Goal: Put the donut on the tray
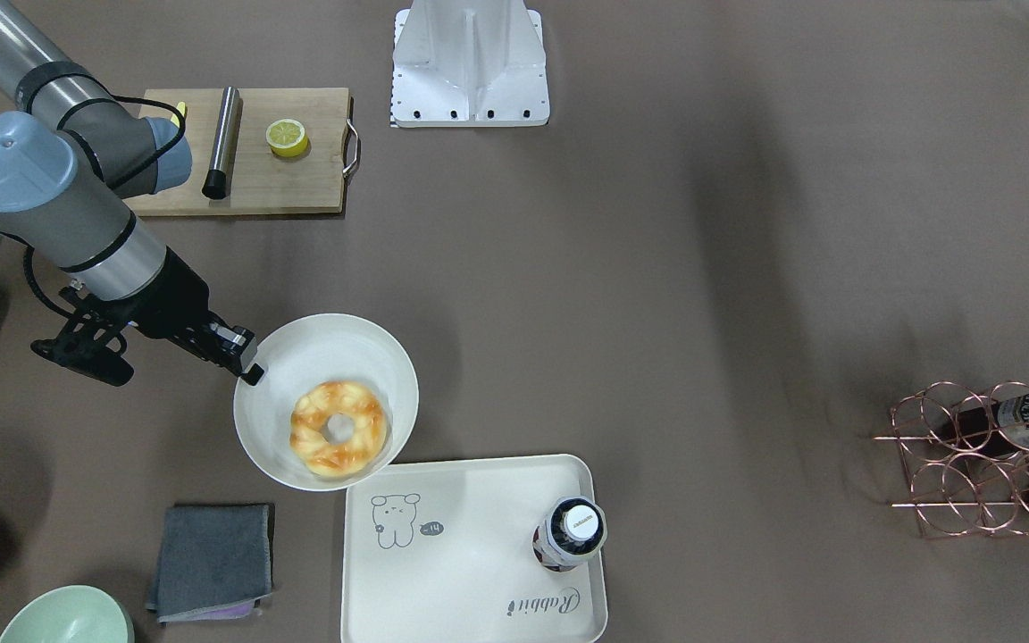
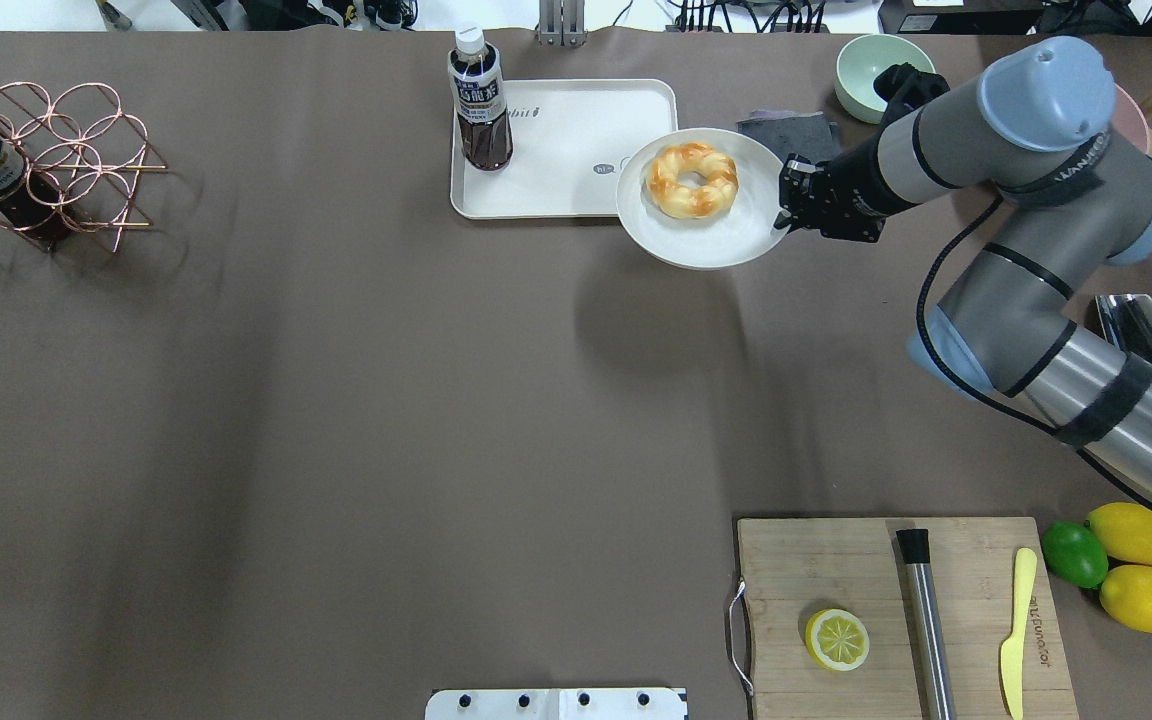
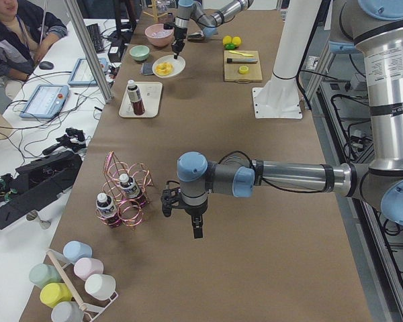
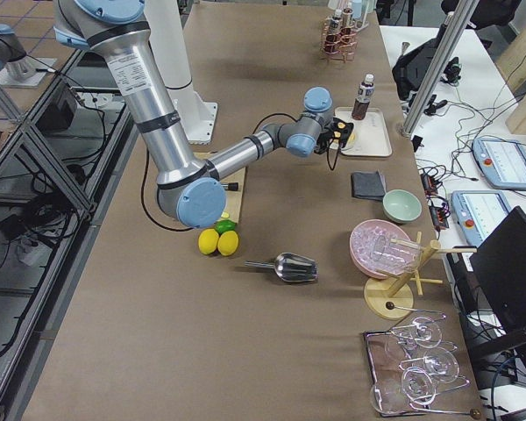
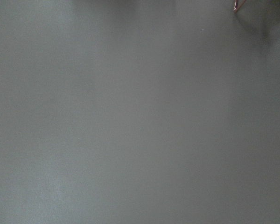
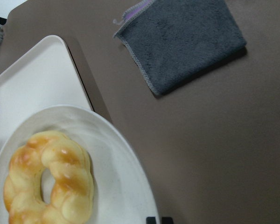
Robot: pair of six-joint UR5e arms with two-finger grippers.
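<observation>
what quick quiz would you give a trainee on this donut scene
1. True or false: the donut lies directly on the tray.
2. What stands on the tray? A) bottle B) lemon half C) green bowl
3. Fill in: the right fingers pinch the rim of the ____.
Key: 1 false, it sits on the plate; 2 A; 3 plate.

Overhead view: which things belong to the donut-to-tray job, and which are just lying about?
Job:
donut
plate under it
tray
right gripper on the plate's rim

Lying about:
bottle on the tray
grey cloth
green bowl
cutting board
lemon half
</observation>
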